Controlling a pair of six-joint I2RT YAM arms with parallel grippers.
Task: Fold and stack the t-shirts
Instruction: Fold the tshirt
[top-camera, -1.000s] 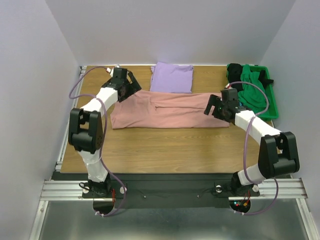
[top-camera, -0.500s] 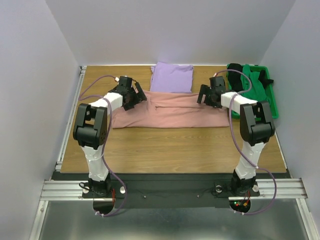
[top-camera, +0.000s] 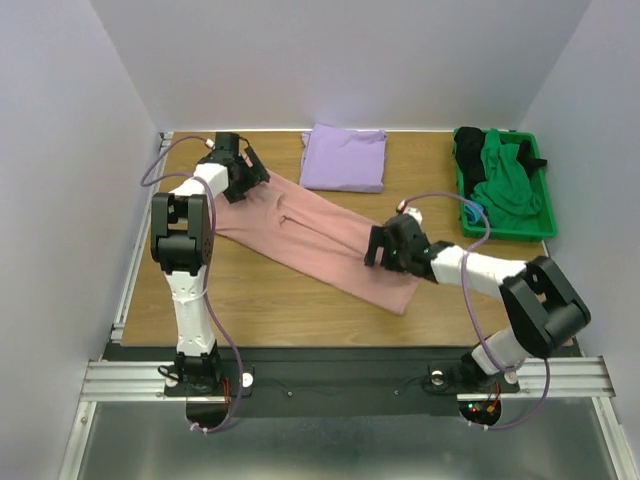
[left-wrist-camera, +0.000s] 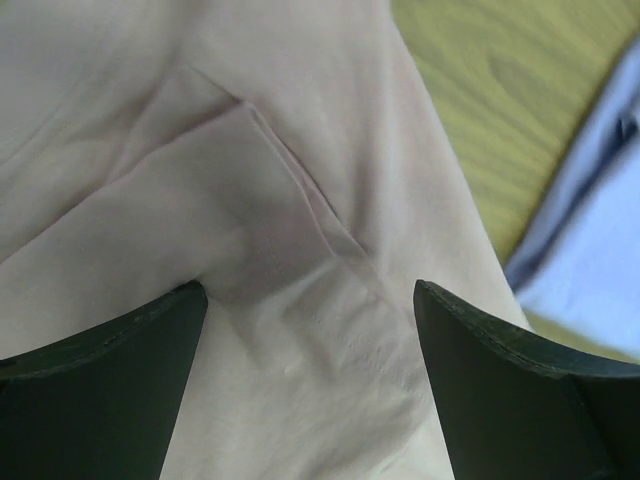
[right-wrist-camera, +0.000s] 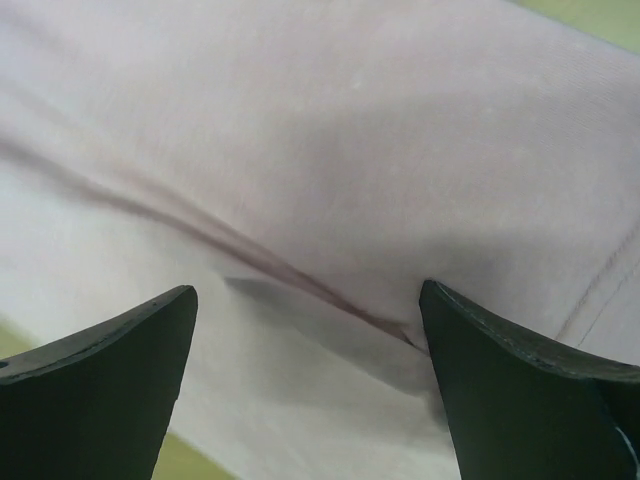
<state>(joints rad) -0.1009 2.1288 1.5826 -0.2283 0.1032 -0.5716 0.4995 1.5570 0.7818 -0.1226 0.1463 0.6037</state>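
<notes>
The dusty-pink t-shirt (top-camera: 320, 235) lies folded into a long strip, running diagonally across the table from back left to front right. No print shows on it. My left gripper (top-camera: 243, 178) is open over its back-left end, its jaws wide apart above the pink cloth (left-wrist-camera: 250, 150). My right gripper (top-camera: 385, 250) is open over its front-right end, also with pink cloth (right-wrist-camera: 350, 120) beneath it. The lavender t-shirt (top-camera: 343, 158) lies folded at the back middle, and its edge shows in the left wrist view (left-wrist-camera: 600, 230).
A green tray (top-camera: 545, 215) at the back right holds green and black clothes. Bare wooden table (top-camera: 300, 310) lies in front of the pink strip.
The pink strip has swung from lying straight across to a diagonal. My left gripper moved toward the back left; my right gripper moved nearer the front and to the left.
</notes>
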